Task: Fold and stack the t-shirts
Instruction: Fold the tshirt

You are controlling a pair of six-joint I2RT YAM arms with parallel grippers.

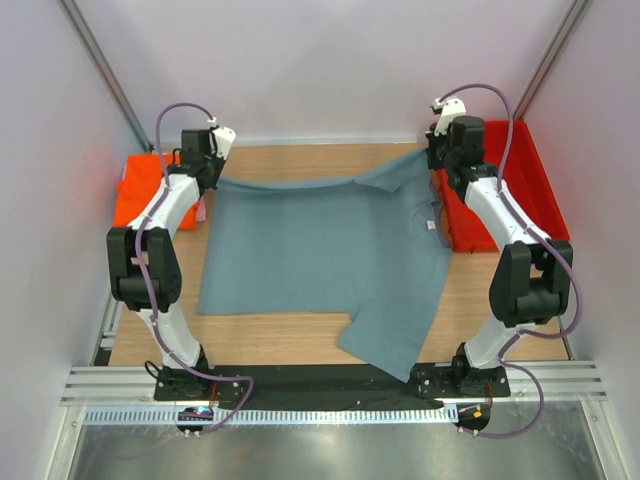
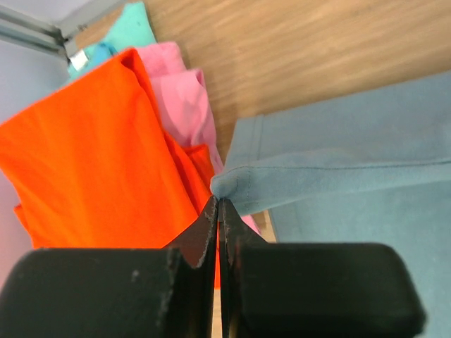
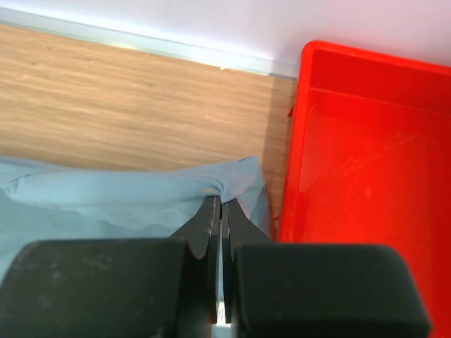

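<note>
Both pincers hold the far edge of the grey-blue t-shirt [image 1: 320, 250], which lies spread across the middle of the table [image 1: 480, 300] with its collar towards your right. The left gripper [image 2: 217, 202] is closed on the far left corner. The right gripper [image 3: 220, 202] is closed on the far right fold, just beside the red bin [image 3: 310, 155].

The step in hand appears to be the first fold. Carry both corners towards the near edge together, level and at one pace, so that the edge lands straight.

Mind the orange t-shirt [image 2: 84, 155] and the pink t-shirt [image 2: 180, 98], heaped just beside your left pincer, with a teal cloth [image 2: 130, 28] behind them. Either could snag. On the right, the bin wall leaves little room.
</note>
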